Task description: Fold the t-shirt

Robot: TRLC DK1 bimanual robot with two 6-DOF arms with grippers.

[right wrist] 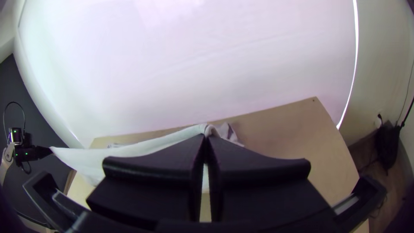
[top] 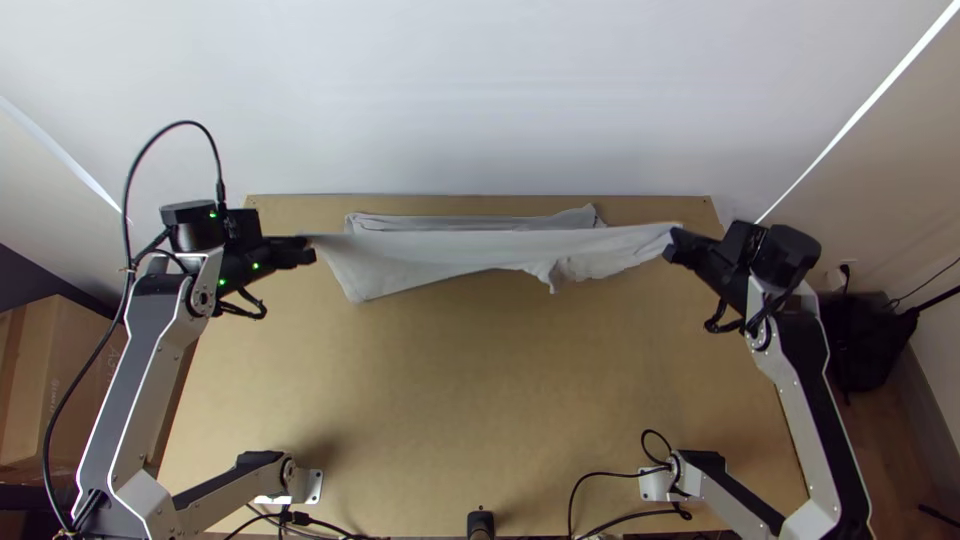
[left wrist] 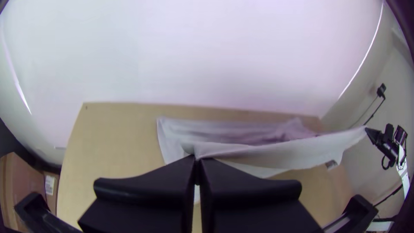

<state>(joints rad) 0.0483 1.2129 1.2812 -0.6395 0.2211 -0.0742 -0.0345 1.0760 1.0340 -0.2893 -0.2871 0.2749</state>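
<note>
a light wooden table (top: 480, 400), with a pale grey t-shirt (top: 400, 265) across its far part. part of the shirt seems to lie on the wood close to the far edge, while a long edge nearer the arms is held up and pulled taut. the step in hand looks like lifting the shirt to spread it out. to do it well, both arms should travel together, at one height and one pace, keeping the edge just tight enough to stay straight. lower it evenly and let go only once it lies flat.

the shirt's long axis runs left to right, roughly parallel to the table's far edge; which end is the neck cannot be told. the loose cloth hangs towards the near side, deeper at the left than at the right.

the left gripper (top: 312, 248) has its fingers clamped on the left end of the raised edge; the right gripper (top: 668, 243) pinches the right end likewise. between them, right of the middle, a small bunched bit (top: 560, 272) droops and may need smoothing, or it could set a crease.
</note>
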